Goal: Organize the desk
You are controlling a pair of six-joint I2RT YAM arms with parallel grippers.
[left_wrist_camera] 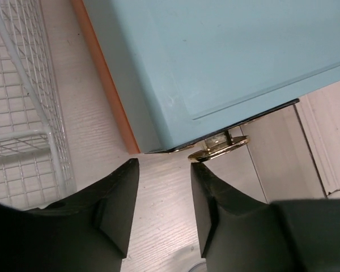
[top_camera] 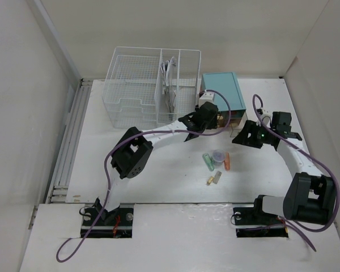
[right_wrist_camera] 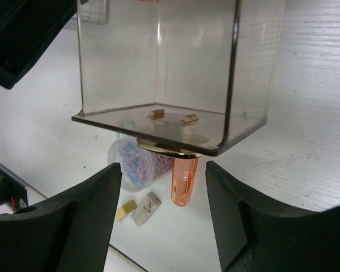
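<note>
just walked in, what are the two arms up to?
Both arms are at the teal drawer box at the back of the desk. The left gripper is open, fingertips just short of a brass knob on the box's front. The right gripper is also open, lined up on a clear plastic drawer without gripping it. A tub of paper clips, an orange marker and small bits lie loose on the desk.

The desk (top_camera: 170, 184) looks matte white, the teal box (left_wrist_camera: 232, 56) matte, its knob (left_wrist_camera: 220, 148) shiny brass.
</note>
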